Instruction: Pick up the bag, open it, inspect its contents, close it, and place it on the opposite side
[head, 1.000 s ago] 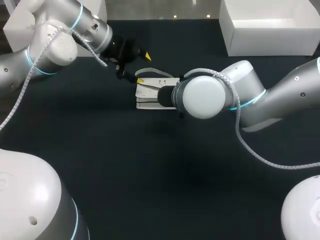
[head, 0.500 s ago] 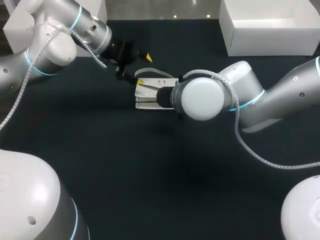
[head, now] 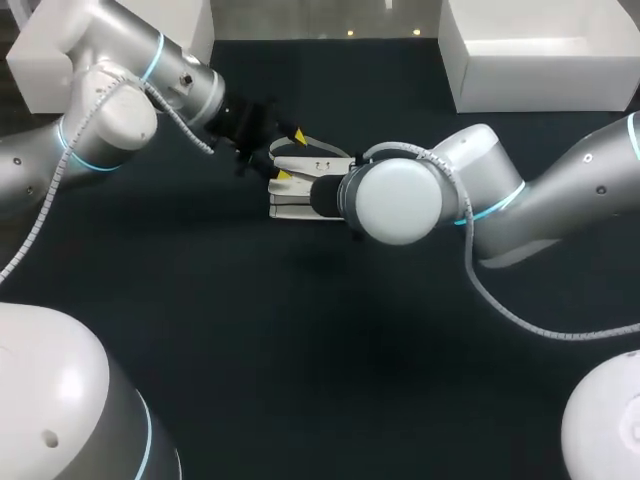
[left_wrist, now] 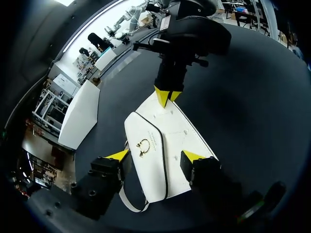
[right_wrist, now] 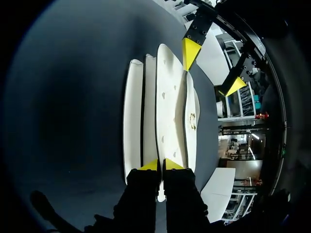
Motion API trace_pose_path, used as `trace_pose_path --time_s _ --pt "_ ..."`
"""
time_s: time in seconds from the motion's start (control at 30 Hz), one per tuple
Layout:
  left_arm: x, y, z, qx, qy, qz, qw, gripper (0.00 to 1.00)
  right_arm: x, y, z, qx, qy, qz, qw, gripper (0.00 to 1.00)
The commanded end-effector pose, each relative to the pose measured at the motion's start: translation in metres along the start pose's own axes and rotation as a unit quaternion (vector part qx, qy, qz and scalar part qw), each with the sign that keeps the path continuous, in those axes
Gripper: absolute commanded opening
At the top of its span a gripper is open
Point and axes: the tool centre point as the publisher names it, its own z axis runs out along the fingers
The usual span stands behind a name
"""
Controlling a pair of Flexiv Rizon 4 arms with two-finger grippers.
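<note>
A white bag with a dark zip line and a metal ring clasp lies flat in the middle of the dark table. My left gripper is at the bag's left end, open. In the left wrist view the bag lies between the fingers of this gripper. One fingertip rests on the bag's upper fold; the other stands apart. My right gripper is shut on the opposite edge of the bag, also seen as the right gripper from the left wrist. In the head view its wrist hides it.
A white open box stands at the back right of the table. Another white box sits at the back left behind my left arm. The bag's strap loops out on its far side.
My left gripper has moved right and down onto the bag's left end, its fingers drawing closer together. My right gripper has pinched shut on the bag's edge.
</note>
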Motion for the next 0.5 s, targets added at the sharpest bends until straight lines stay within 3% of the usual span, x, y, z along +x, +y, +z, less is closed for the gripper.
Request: trace_pose_path --time_s 0.03,0.5 --pt "-0.0016 0.0033 0.0052 0.002 0.000 0.000 1.000 0.60 0.0013 0.0011 0.0004 0.001 -0.002 0.000 1.000 0.00" --pt "0.0051 0.0059 0.0100 -0.001 0.014 0.006 1.000 0.55 0.0013 0.0011 0.0004 0.001 -0.002 0.000 1.000 0.00"
